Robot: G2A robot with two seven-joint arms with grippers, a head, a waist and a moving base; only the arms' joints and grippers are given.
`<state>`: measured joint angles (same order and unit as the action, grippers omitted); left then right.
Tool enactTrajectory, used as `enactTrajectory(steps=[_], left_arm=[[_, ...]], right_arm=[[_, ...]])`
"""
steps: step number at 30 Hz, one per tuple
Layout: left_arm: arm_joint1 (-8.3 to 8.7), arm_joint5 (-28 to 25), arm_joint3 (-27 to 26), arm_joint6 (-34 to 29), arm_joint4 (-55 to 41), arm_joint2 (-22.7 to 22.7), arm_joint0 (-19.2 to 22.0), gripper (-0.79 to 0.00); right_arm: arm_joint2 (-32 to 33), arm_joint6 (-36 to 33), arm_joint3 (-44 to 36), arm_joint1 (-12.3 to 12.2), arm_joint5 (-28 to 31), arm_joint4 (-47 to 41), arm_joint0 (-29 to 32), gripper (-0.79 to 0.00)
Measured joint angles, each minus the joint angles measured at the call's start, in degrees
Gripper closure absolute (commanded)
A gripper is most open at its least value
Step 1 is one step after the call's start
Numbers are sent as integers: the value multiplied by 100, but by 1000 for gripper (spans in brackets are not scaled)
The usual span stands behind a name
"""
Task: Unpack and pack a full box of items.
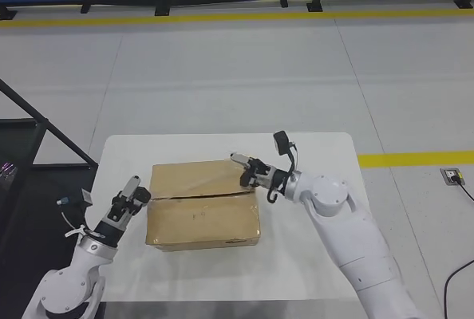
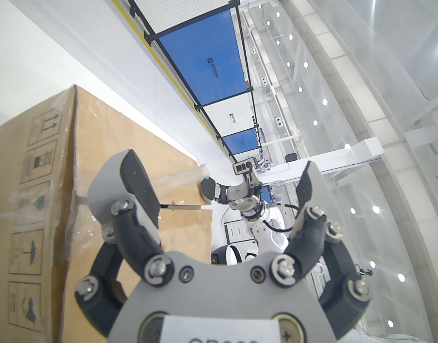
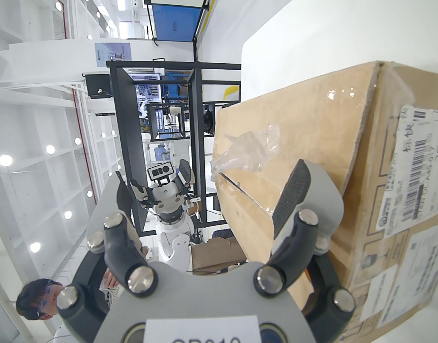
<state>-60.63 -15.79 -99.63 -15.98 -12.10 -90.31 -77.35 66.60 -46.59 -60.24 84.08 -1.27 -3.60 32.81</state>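
A brown cardboard box lies in the middle of the white table, its top flaps down and meeting at a seam, with torn clear tape at one end of it. My left gripper is open at the box's left end, level with the top edge; in the left wrist view the gripper holds nothing and the box stands beside one finger. My right gripper is open at the box's far right corner. In the right wrist view that gripper has one finger over the box top near the seam.
A black metal frame stands off the table's left side. Bare table surface lies in front of the box and to its right. Shipping labels cover the box's right end.
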Motion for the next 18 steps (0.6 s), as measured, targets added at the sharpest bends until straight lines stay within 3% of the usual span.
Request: enactTrajectory(steps=[4, 17, 18], left_arm=[[-8, -39, -35, -55, -75, -66, -62, -785], [-39, -79, -93, -167, -133, -167, -162, -785], [-41, -79, -94, -173, -128, -170, -163, -785]], right_arm=[[-33, -3, 342, 29, -242, -175, -209, -785], [-294, -335, 1518, 165, 204, -673, -827, -785], [-317, -348, 1595, 176, 227, -687, -863, -742]])
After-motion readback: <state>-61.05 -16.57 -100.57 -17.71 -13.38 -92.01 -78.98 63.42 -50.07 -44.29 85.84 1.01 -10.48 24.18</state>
